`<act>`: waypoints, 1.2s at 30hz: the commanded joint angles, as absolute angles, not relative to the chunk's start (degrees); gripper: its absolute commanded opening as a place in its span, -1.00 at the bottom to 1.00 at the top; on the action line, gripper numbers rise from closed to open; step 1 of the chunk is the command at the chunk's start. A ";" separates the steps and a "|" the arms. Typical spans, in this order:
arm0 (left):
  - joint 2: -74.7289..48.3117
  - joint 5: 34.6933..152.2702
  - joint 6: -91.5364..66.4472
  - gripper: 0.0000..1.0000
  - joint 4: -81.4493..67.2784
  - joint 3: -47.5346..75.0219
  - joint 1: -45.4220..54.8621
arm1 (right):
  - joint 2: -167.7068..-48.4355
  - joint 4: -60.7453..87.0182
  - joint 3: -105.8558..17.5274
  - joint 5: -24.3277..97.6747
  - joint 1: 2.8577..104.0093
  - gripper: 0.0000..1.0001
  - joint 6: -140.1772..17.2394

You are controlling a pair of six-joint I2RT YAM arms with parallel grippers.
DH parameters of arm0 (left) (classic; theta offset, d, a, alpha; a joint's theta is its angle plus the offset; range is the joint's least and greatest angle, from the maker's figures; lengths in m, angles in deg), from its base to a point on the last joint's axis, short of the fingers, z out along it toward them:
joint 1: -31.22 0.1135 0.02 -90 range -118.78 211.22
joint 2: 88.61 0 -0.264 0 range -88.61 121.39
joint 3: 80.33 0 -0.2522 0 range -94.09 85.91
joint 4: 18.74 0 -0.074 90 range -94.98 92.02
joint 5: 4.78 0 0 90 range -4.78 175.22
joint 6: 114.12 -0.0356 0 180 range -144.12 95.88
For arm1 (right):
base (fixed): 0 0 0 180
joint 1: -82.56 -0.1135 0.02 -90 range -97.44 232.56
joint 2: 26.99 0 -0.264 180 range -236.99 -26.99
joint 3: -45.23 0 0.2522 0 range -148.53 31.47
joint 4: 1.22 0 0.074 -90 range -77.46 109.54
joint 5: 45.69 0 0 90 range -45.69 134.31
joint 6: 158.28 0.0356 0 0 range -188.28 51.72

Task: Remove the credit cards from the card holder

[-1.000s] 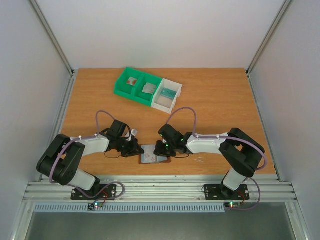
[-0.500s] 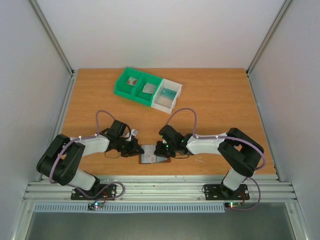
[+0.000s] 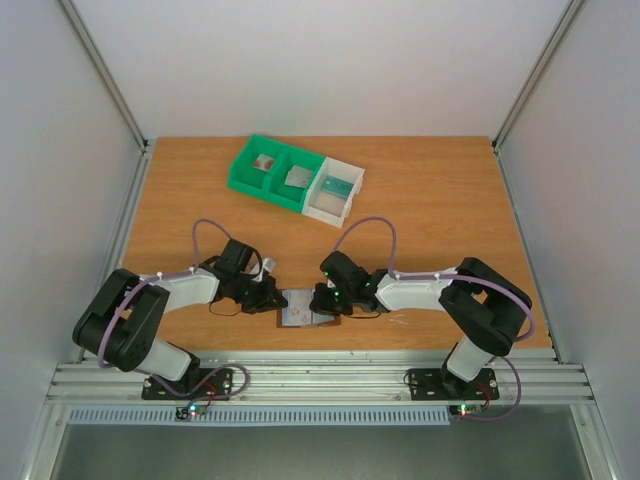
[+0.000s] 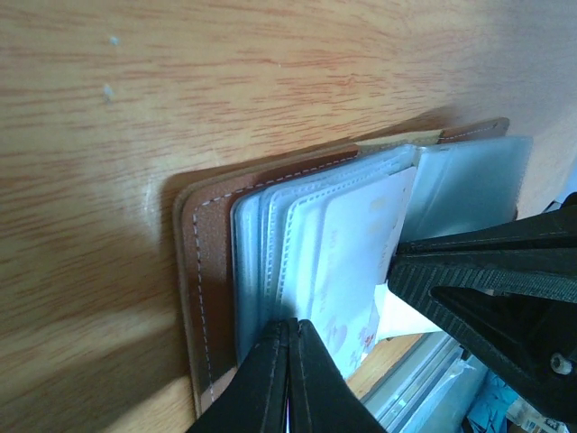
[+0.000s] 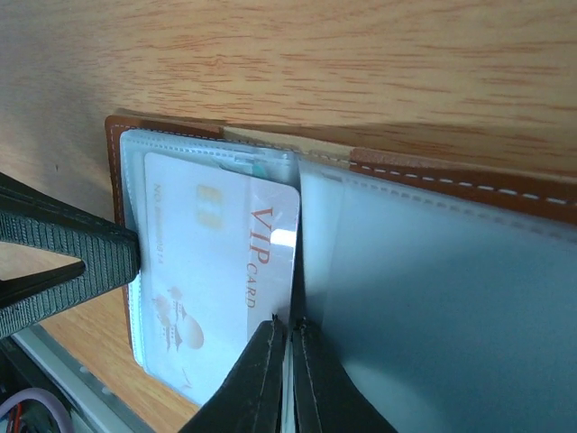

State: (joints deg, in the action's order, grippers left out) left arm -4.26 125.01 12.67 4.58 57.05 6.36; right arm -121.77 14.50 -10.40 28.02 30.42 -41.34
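The brown card holder (image 3: 308, 308) lies open on the table near the front edge, between both grippers. Its clear sleeves fan out over the brown cover (image 4: 203, 262). A pale credit card (image 5: 207, 262) printed "VIP CARD" sticks partly out of a sleeve, and it also shows in the left wrist view (image 4: 356, 244). My right gripper (image 5: 288, 338) is shut on this card's edge, beside the grey-blue right-hand sleeve (image 5: 433, 298). My left gripper (image 4: 288, 329) is shut, its tips pressed against the sleeves' outer edge. Whether a sleeve is pinched cannot be told.
A green bin (image 3: 272, 170) with two compartments and a white bin (image 3: 335, 190) stand joined at the back, each holding small flat items. The metal rail runs in front of the card holder's near edge. White walls enclose the table.
The right gripper's jaws have closed together at the card's edge. Both arms and the card holder stay in about the same place.
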 commanded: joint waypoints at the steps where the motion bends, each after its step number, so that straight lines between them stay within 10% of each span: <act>1: -3.86 120.23 11.13 -0.93 8.02 57.17 6.08 | -121.21 13.97 -9.50 28.73 30.00 -0.83 -41.59; 36: -3.15 118.87 11.15 -0.93 7.98 58.03 6.08 | -117.43 13.61 -7.02 30.47 30.92 -0.98 -42.69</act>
State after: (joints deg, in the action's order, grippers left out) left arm -4.26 124.20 12.45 4.84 56.99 6.34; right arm -119.08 9.99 -7.97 27.87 30.55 -41.10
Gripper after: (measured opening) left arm 0.033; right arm 0.014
